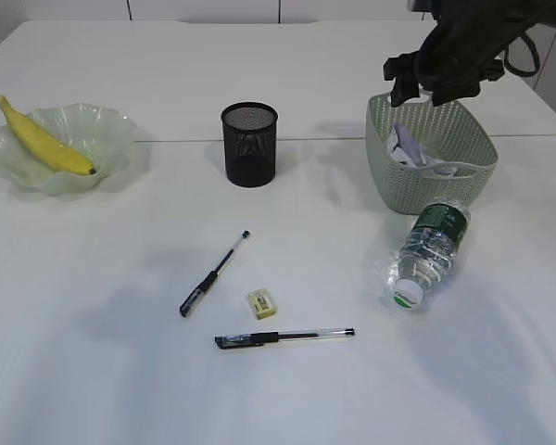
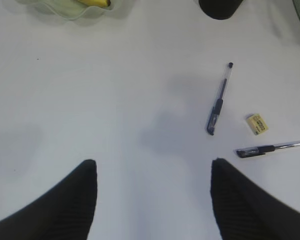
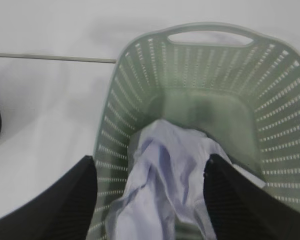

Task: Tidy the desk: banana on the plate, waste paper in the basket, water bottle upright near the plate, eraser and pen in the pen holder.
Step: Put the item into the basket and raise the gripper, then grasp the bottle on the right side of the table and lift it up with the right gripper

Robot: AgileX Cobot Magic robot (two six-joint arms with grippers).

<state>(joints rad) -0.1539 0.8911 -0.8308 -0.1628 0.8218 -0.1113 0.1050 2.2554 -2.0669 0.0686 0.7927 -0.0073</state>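
Banana (image 1: 44, 139) lies across the plate (image 1: 107, 130) at the far left of the desk (image 1: 93, 371), stem end away from the pen holder (image 1: 249, 144), which stands upright mid-table just in front of the seam. Nothing crowds the holder; open white desk all round it.

Nearer the camera, one pen (image 1: 214, 273) lies on a slant and a second pen (image 1: 284, 337) lies almost level in front of it. The eraser (image 1: 261, 303) sits between them, touching neither.

Over on the right, the basket (image 1: 473, 153) sits just in front of the seam with the waste paper (image 1: 417, 153) crumpled inside. The bottle (image 1: 429, 252) lies on its side just in front of the basket, white cap toward the camera, close to the basket wall; whether they touch I can't tell. It's well apart from the plate.

Right gripper (image 3: 150, 200) hangs above the basket, jaws spread wide. In its wrist view the paper (image 3: 160, 190) sits down between the two fingers (image 3: 65, 200), inside the basket (image 3: 210, 37); neither finger visibly clamps it, so it looks loose.

Left gripper (image 2: 152, 200) hovers over bare desk, fingers (image 2: 65, 205) wide apart, holding nothing. Ahead of it: slanted pen (image 2: 217, 102), eraser (image 2: 257, 123), second pen (image 2: 272, 148) at the right edge, with the plate rim (image 2: 65, 11) and holder base (image 2: 220, 7) at the top of the view
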